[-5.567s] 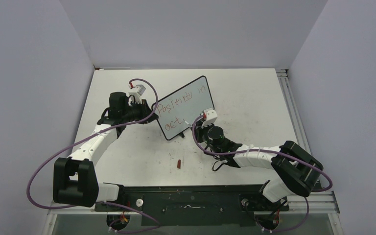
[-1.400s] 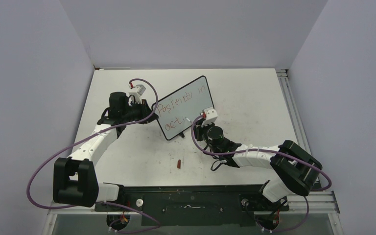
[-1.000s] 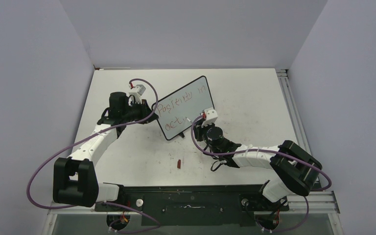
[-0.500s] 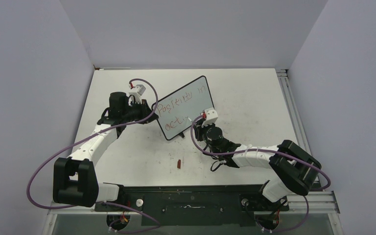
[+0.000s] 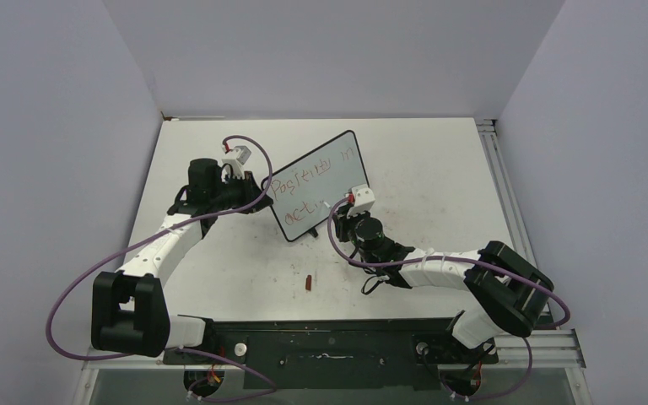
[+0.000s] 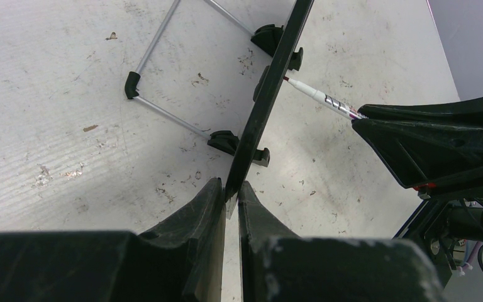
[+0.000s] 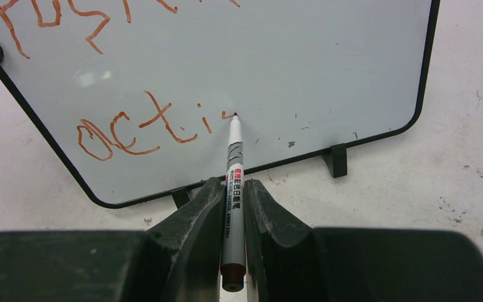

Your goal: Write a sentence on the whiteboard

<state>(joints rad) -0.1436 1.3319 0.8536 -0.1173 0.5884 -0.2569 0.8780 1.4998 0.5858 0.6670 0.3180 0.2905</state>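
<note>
The whiteboard (image 5: 319,190) stands tilted at mid table on two black feet. The sentence (image 5: 308,187) is in reddish marker: a top line and below it "acti" (image 7: 141,129). My left gripper (image 5: 256,187) is shut on the board's left edge (image 6: 261,110), seen edge-on in the left wrist view. My right gripper (image 5: 343,210) is shut on a white marker (image 7: 233,182). Its tip (image 7: 235,116) touches the board face just right of the "i", at a short fresh stroke. The marker also shows in the left wrist view (image 6: 319,99).
A small red marker cap (image 5: 308,282) lies on the smudged white tabletop (image 5: 439,181) in front of the board. The board's wire stand (image 6: 163,110) rests behind it. Walls enclose the table on three sides; a metal rail (image 5: 506,194) runs along the right edge.
The second line has grown from "act" to "acti" with a new short stroke. My right gripper has crept slightly right along the board. The left arm has not moved.
</note>
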